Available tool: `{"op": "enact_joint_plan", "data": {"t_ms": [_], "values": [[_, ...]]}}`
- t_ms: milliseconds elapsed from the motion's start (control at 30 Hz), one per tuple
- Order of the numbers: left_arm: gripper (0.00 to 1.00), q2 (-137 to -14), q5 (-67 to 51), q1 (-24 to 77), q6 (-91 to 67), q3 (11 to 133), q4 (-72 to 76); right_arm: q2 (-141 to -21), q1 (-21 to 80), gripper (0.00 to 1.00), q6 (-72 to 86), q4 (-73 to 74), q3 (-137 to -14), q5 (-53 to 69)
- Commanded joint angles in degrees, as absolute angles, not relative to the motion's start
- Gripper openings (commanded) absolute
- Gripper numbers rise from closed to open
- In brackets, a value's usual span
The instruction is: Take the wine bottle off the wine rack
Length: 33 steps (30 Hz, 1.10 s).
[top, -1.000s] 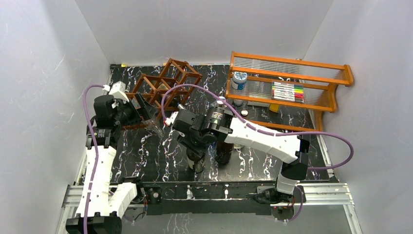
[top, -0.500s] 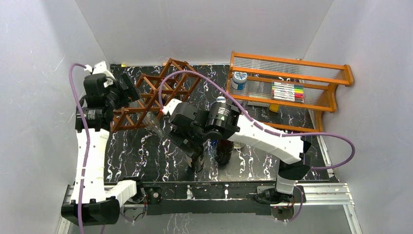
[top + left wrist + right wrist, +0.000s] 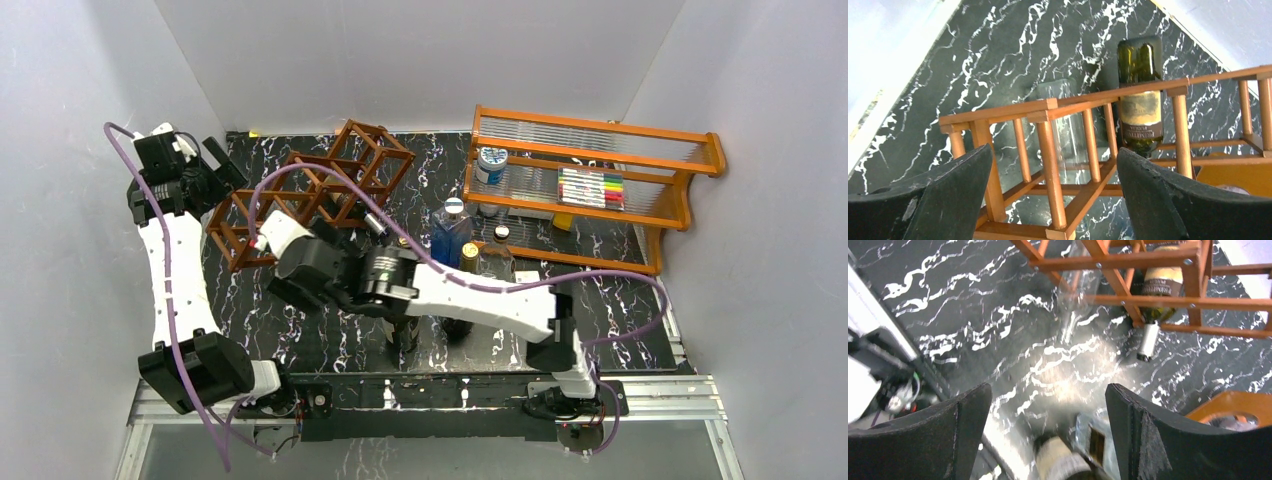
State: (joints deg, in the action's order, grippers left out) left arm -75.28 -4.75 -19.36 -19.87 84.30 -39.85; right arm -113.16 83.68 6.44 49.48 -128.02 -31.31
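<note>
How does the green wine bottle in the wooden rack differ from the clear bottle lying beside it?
The green wine bottle is dark glass; the clear bottle is see-through. The green wine bottle carries a paper label; the clear bottle shows none. The green wine bottle's neck has a silver cap; the clear bottle's neck end is unclear. Both lie side by side in the wine rack.

A robot lab cell — white walls [image 3: 420,60] boxing a black marbled table [image 3: 240,300].
</note>
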Motion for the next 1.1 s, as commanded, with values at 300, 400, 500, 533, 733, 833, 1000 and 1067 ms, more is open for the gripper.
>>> {"op": "enact_joint_plan", "data": {"t_ms": [300, 400, 500, 533, 733, 833, 1000, 1067], "values": [[0.89, -73.5, -8.6, -19.3, -19.3, 80.2, -37.6, -126.6, 81.1, 0.79, 4.3, 21.9, -118.1, -41.9], [0.88, -73.4, -8.2, -19.3, -19.4, 79.5, -37.7, -128.5, 79.3, 0.84, 4.1, 17.5, -115.9, -40.4], [0.88, -71.8, -7.3, -19.3, -19.0, 77.9, -36.5, -132.7, 78.1, 0.90, 2.3, 15.6, -118.4, -40.8], [0.88, -71.4, -6.8, -19.3, -18.7, 77.6, -36.4, -134.3, 77.9, 0.91, 1.7, 15.6, -119.8, -41.4], [0.88, -70.4, -7.5, -19.3, -19.1, 76.6, -36.5, -138.7, 76.4, 0.93, 1.5, 14.2, -121.5, -44.3], [0.89, -70.1, -7.7, -19.3, -19.3, 76.0, -36.1, -139.8, 75.6, 0.89, 1.8, 12.9, -120.7, -43.9], [0.89, -69.4, -7.7, -19.3, -19.4, 75.8, -35.4, -141.2, 76.1, 0.67, 1.3, 13.8, -122.6, -44.7], [0.89, -69.2, -7.7, -19.3, -19.4, 75.7, -35.1, -140.2, 76.6, 0.59, 1.2, 13.3, -121.5, -44.8]]}}
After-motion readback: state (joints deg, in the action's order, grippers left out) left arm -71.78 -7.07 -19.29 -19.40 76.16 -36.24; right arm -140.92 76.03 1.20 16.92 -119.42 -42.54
